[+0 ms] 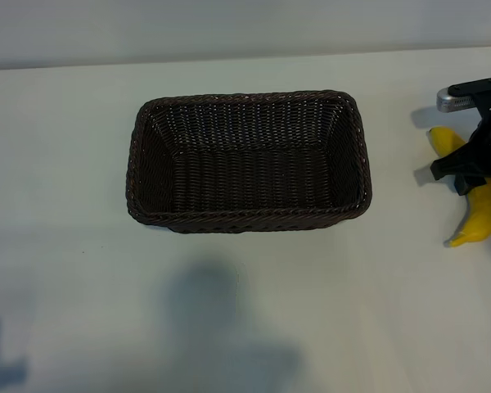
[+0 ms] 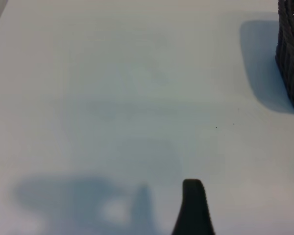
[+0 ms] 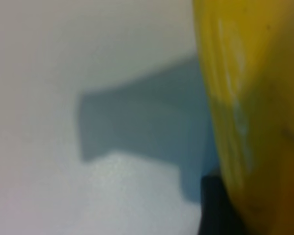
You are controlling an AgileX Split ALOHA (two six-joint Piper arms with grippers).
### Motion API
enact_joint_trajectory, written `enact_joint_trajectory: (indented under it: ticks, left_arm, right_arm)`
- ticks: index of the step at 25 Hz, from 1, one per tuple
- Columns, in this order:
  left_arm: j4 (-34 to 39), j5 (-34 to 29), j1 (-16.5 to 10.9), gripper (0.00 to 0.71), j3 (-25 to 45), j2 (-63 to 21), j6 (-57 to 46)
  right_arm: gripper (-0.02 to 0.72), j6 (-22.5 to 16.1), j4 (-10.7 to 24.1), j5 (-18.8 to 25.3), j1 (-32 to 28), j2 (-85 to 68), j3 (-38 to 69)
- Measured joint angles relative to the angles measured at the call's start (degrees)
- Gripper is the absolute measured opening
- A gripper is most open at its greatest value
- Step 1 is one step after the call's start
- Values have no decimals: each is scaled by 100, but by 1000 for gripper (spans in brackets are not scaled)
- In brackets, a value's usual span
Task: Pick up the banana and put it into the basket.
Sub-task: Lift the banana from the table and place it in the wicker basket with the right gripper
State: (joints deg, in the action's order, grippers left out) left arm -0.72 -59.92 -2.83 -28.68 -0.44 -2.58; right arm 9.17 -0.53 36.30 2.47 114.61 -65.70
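Looking left to right: the left gripper hangs over bare table, fingers wide apart. The basket sits in the middle. Far right, the right gripper straddles the banana; whether it has squeezed tight, I cannot tell. A loose pinch could let the banana slide out.
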Motion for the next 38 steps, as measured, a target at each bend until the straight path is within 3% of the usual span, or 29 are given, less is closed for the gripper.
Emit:
enact_joint_trajectory:
  ticks: [4,17,25,32,38]
  left_arm:
    - [0,0,0,571,0,0,0]
    - [0,0,0,571,0,0,-11]
    - [0,0,0,571,0,0,-11]
    - [0,0,0,571,0,0,-6]
    - [0,0,0,571,0,0,-6]
  right_arm:
    - [417,-5,53,141,0,0,-69]
    - [417,-16,110,1367,0,-861,-1174]
    - [417,12,-59,1294,58,-1002,-1243]
    - [417,314,-116,876,806,-1002,-1249]
    - [417,417,-141,1164,1380,-980,-1972]
